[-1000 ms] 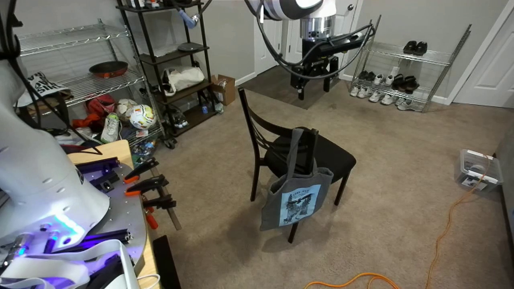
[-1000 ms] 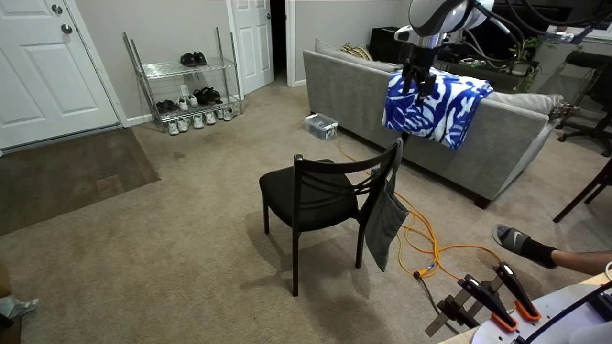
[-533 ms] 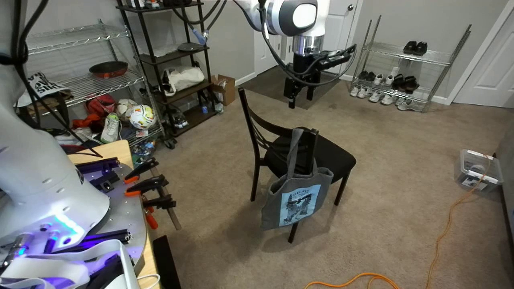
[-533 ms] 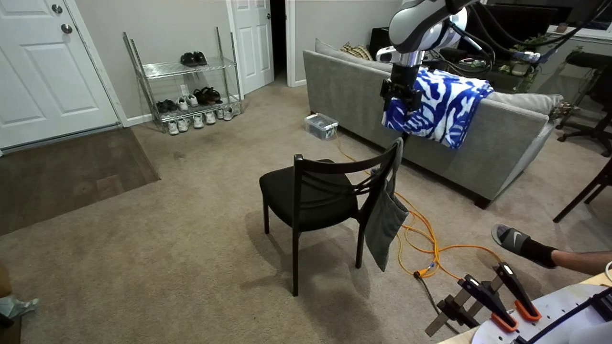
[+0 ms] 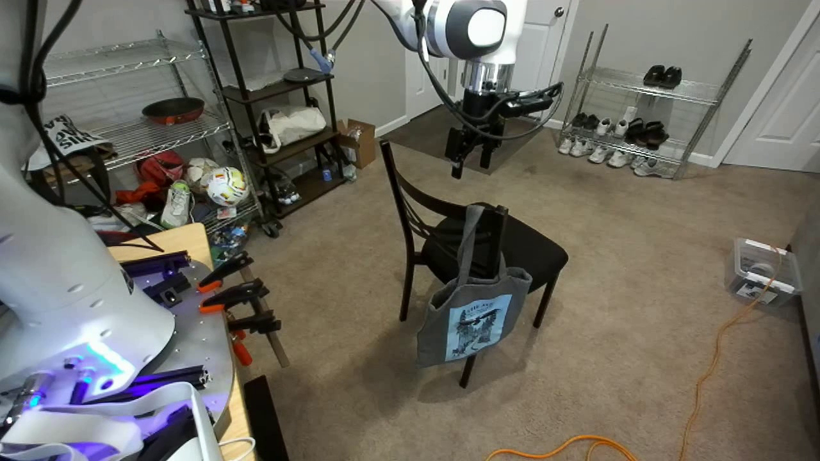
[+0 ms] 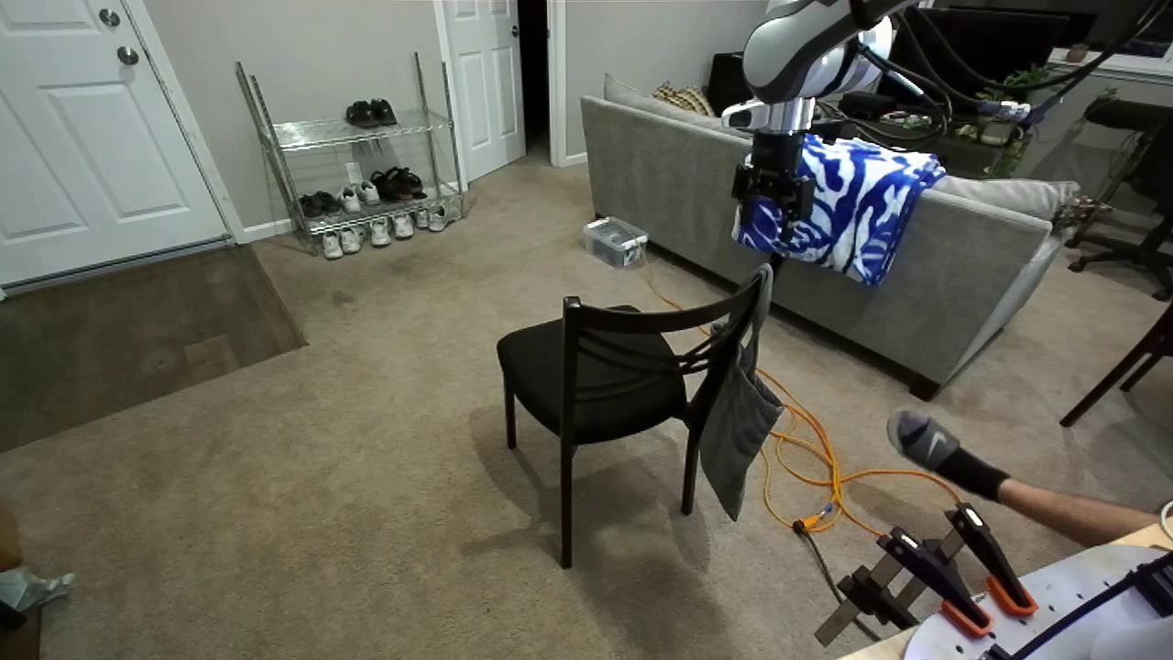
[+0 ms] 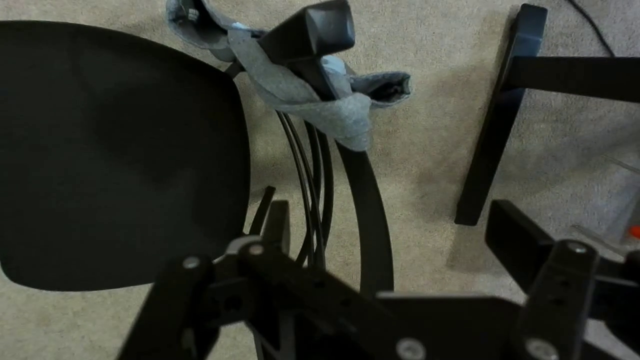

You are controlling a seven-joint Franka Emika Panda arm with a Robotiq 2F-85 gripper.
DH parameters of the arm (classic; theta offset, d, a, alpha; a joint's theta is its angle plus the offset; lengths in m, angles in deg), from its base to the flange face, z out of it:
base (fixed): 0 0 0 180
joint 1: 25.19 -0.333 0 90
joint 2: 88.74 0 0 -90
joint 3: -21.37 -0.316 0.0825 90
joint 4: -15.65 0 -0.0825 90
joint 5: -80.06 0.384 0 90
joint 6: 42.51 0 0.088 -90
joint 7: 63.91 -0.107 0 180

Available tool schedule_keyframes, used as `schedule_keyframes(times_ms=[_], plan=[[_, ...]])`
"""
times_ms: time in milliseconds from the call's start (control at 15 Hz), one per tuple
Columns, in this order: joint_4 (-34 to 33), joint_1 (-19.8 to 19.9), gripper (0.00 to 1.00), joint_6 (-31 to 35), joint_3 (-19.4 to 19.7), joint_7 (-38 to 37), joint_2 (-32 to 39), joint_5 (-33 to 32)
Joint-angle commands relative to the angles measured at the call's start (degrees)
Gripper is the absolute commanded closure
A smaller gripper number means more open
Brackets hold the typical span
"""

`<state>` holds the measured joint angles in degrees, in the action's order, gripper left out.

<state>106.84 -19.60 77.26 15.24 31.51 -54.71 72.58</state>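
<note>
Fingers (image 7: 515, 240) apart, gripping nothing, hovering above black chair's top rail (image 7: 372, 215), its length passing between tips in wrist view; grey bag strap (image 7: 352, 120) lower, beyond tips.

White arm (image 5: 57, 272), dark-grey panels (image 5: 460, 31), silver collar (image 5: 488, 77), black gripper (image 7: 391, 224) — silvery screws (image 7: 410, 348), looping black cables (image 5: 25, 96)

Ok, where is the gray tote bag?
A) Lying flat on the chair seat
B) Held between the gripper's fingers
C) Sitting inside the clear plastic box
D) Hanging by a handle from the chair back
D: the gray tote bag hangs down beside the chair, a handle looped over the top of the chair back, while the open gripper holds nothing.
</note>
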Motion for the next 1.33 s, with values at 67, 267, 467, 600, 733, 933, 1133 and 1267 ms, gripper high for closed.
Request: schedule_keyframes(times_ms=[67, 267, 467, 600, 733, 933, 1133, 1267], plan=[[-0.1, -0.5, 0.0, -0.1, 0.6, 0.2, 0.0, 0.4], [-0.1, -0.5, 0.0, -0.1, 0.6, 0.2, 0.0, 0.4], [-0.1, -0.5, 0.0, -0.2, 0.6, 0.2, 0.0, 0.4], [-1.7, -1.2, 0.0, -0.8, 1.1, -0.2, 2.3, -0.6], [-2.9, -1.0, 0.0, -1.4, 1.2, 0.5, 4.6, -0.2], [-2.7, -0.3, 0.0, -1.7, 1.4, 1.1, 6.4, -0.2], [-1.5, -1.1, 0.0, -1.1, 3.1, 0.8, 6.1, -3.1], [-0.7, -1.4, 0.0, -1.0, 3.7, 0.9, 5.1, -5.1]])
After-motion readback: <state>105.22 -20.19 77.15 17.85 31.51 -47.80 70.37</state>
